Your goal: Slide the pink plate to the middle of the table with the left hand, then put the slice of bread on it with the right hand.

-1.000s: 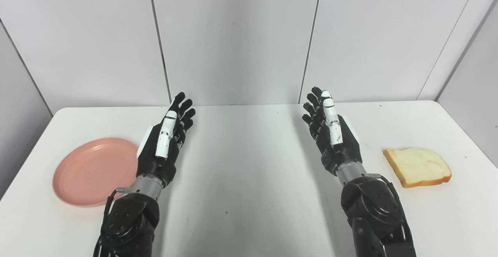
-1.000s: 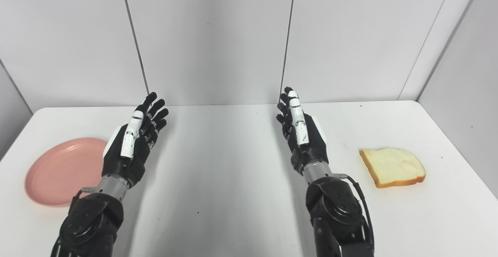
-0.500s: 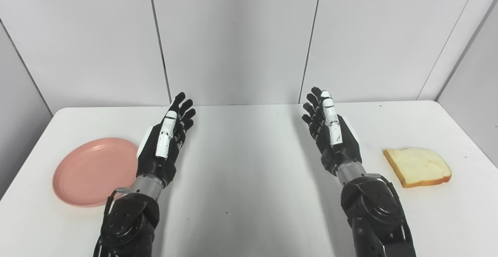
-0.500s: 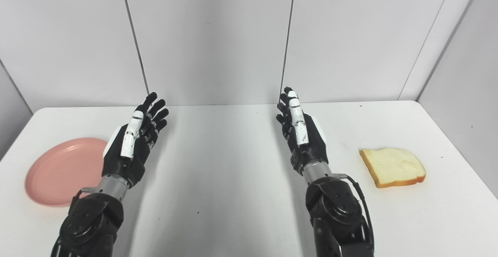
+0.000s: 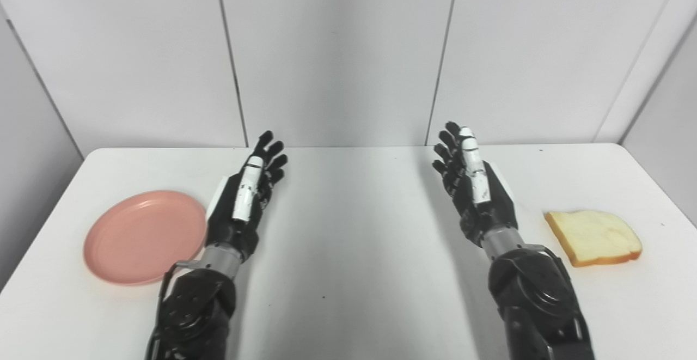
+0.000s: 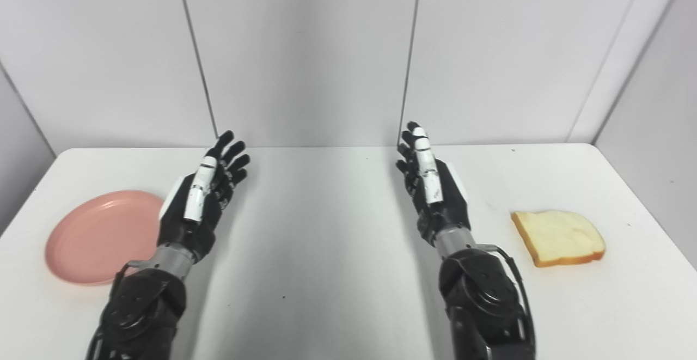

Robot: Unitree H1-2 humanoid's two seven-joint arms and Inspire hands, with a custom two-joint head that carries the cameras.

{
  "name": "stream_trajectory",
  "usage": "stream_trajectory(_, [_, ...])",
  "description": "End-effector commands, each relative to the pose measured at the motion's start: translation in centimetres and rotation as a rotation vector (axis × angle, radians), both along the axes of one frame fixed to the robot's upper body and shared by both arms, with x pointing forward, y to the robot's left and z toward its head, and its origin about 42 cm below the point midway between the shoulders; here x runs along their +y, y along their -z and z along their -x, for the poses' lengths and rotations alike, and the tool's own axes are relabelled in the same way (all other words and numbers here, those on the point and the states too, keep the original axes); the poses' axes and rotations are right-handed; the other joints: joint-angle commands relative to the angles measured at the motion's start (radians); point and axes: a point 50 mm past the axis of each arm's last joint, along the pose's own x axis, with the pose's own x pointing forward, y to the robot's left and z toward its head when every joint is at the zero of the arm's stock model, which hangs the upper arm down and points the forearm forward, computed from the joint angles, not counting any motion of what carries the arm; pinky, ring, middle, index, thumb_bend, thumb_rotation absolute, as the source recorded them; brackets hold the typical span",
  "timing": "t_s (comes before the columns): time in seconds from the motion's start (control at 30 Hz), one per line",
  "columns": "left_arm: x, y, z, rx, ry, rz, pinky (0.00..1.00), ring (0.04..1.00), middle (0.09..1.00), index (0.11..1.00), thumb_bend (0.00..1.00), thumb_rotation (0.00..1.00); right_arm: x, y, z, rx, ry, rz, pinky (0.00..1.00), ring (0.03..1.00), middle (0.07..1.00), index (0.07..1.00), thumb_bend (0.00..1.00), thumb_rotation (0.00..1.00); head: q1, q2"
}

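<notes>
In the left eye view, the left hand (image 5: 242,202) hovers spread and empty just beside the smooth round pink plate (image 5: 142,236), well placed to slide it across the white tabletop (image 5: 348,251).

In the right eye view, the right hand (image 6: 433,194) is likewise spread and empty, near the soft, crusted slice of bread (image 6: 558,237) lying flat.

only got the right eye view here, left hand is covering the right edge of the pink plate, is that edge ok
Observer: In the left eye view the pink plate shows its right rim, round and unbroken, right up to the left hand in the picture.
Operator: anything sitting on the part i cant see
Observer: No. In the left eye view that strip of the plate is bare pink with nothing lying on it.
</notes>
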Motion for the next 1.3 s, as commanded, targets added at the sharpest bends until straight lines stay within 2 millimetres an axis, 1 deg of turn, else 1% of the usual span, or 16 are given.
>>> stream_trajectory(0.0, [-1.4,-2.0,-0.6,-0.098,0.027,0.019,0.97,0.957,0.963,0.958,0.38,1.00,-0.5,-1.3,0.0,-0.077,-0.020,0.004,1.00,1.000,1.000,1.000,0.30,1.00,0.035,-0.012])
stream_trajectory(0.07, [-1.9,-1.7,-0.7,-0.104,0.033,0.020,0.97,0.965,0.968,0.963,0.38,1.00,-0.7,-1.2,0.0,-0.084,-0.024,0.012,1.00,1.000,1.000,1.000,0.29,1.00,0.063,-0.019])
stream_trajectory(0.1, [-2.1,-1.6,-0.8,-0.106,0.032,0.019,0.97,0.965,0.968,0.963,0.38,1.00,-0.9,-1.2,0.0,-0.089,-0.027,0.017,1.00,1.000,1.000,1.000,0.28,1.00,0.089,-0.026])
stream_trajectory(0.13, [-2.3,-1.6,-0.9,-0.107,0.031,0.019,0.97,0.962,0.966,0.960,0.38,1.00,-1.0,-1.2,0.0,-0.091,-0.029,0.020,1.00,1.000,1.000,1.000,0.28,1.00,0.089,-0.026])
stream_trajectory(0.17, [-2.7,-1.6,-0.9,-0.103,0.026,0.023,0.97,0.961,0.965,0.959,0.37,1.00,-1.1,-1.3,0.0,-0.092,-0.027,0.026,1.00,1.000,1.000,1.000,0.28,1.00,0.112,-0.030])
stream_trajectory(0.2, [-3.0,-1.5,-1.0,-0.102,0.025,0.023,0.96,0.955,0.960,0.953,0.37,1.00,-1.2,-1.3,0.1,-0.092,-0.026,0.030,1.00,1.000,1.000,1.000,0.27,1.00,0.121,-0.031])
stream_trajectory(0.3, [-3.5,-1.6,-1.1,-0.107,0.018,0.025,0.95,0.952,0.960,0.951,0.36,1.00,-1.3,-1.5,0.2,-0.096,-0.026,0.039,1.00,1.000,1.000,1.000,0.25,1.00,0.134,-0.031])
stream_trajectory(0.43, [-3.8,-1.7,-1.2,-0.115,0.013,0.023,0.93,0.943,0.956,0.950,0.35,1.00,-1.4,-1.6,0.1,-0.098,-0.023,0.057,1.00,1.000,1.000,1.000,0.24,1.00,0.134,-0.031])
stream_trajectory(0.57, [-3.8,-1.7,-1.2,-0.120,0.008,0.018,0.93,0.938,0.953,0.950,0.35,1.00,-1.2,-1.7,0.2,-0.100,-0.024,0.053,1.00,1.000,1.000,1.000,0.22,1.00,0.134,-0.031])
stream_trajectory(0.87, [-3.7,-1.8,-1.4,-0.127,0.017,0.033,0.93,0.945,0.957,0.951,0.36,1.00,-1.0,-2.2,0.5,-0.093,-0.031,0.036,1.00,1.000,1.000,1.000,0.21,1.00,0.134,-0.029])
stream_trajectory(1.0, [-3.5,-2.1,-1.5,-0.126,0.008,0.049,0.93,0.944,0.953,0.943,0.36,1.00,-1.1,-2.3,0.4,-0.093,-0.029,0.036,1.00,1.000,1.000,1.000,0.20,1.00,0.137,-0.028])
stream_trajectory(1.1, [-3.1,-2.5,-1.5,-0.140,0.002,0.033,0.95,0.943,0.949,0.940,0.36,1.00,-1.1,-2.3,0.4,-0.093,-0.024,0.037,1.00,1.000,1.000,1.000,0.20,1.00,0.141,-0.027])
stream_trajectory(1.13, [-2.9,-2.7,-1.5,-0.142,0.001,0.030,0.97,0.946,0.954,0.946,0.37,1.00,-1.1,-2.3,0.5,-0.093,-0.022,0.039,1.00,1.000,1.000,1.000,0.19,1.00,0.141,-0.027])
stream_trajectory(1.27, [-2.1,-3.5,-1.5,-0.156,-0.017,0.047,1.00,0.947,0.955,0.946,0.38,1.00,-1.1,-2.4,0.5,-0.093,-0.025,0.038,1.00,1.000,1.000,1.000,0.19,1.00,0.142,-0.025])
